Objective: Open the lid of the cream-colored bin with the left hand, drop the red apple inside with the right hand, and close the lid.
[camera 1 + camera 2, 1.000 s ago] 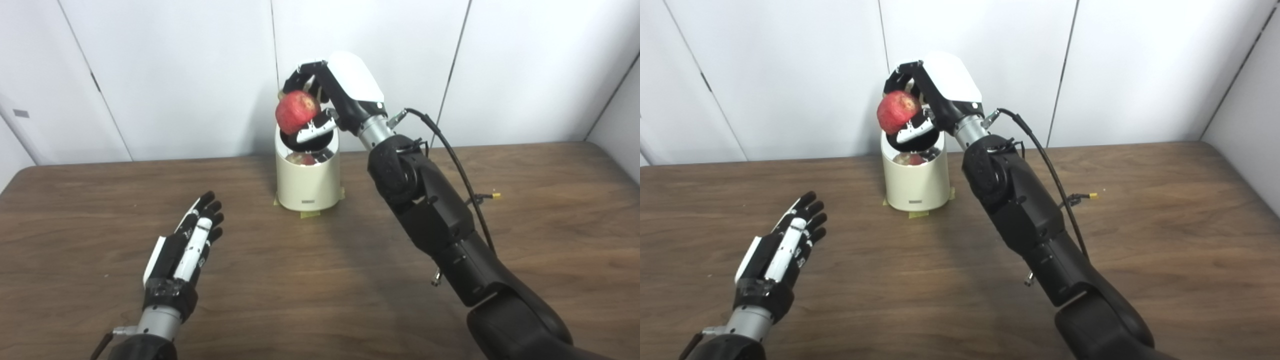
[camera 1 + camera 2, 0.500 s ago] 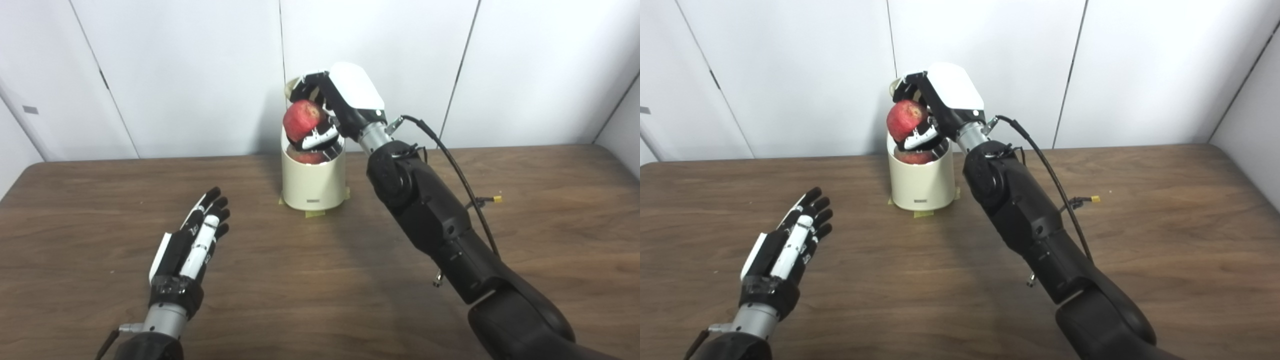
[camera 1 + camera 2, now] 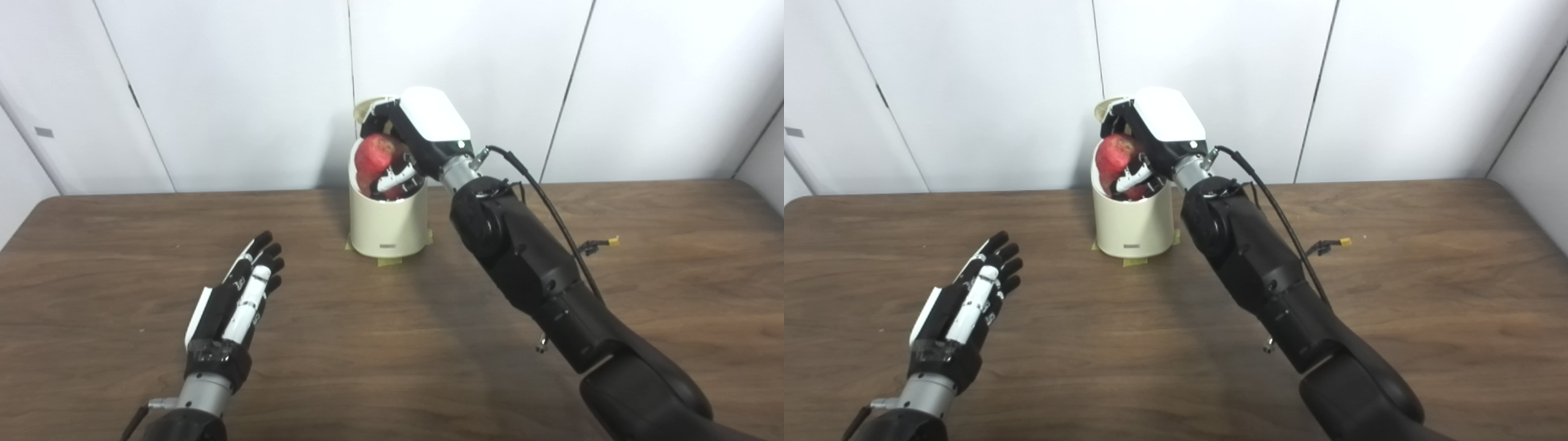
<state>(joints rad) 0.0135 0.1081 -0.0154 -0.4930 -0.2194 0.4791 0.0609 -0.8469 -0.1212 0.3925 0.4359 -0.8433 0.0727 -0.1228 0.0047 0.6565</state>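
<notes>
2 head cams, same tabletop [image 3: 392, 343]

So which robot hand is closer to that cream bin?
The right. The right robot hand is at the cream bin's open mouth, holding the red apple. The left robot hand is open, well away over the table.

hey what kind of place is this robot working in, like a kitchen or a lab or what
Most likely a lab or test room, not a kitchen: a bare wooden table, plain white wall panels, and a cream bin taped down at its base, with the right robot hand holding an apple over it.
</notes>
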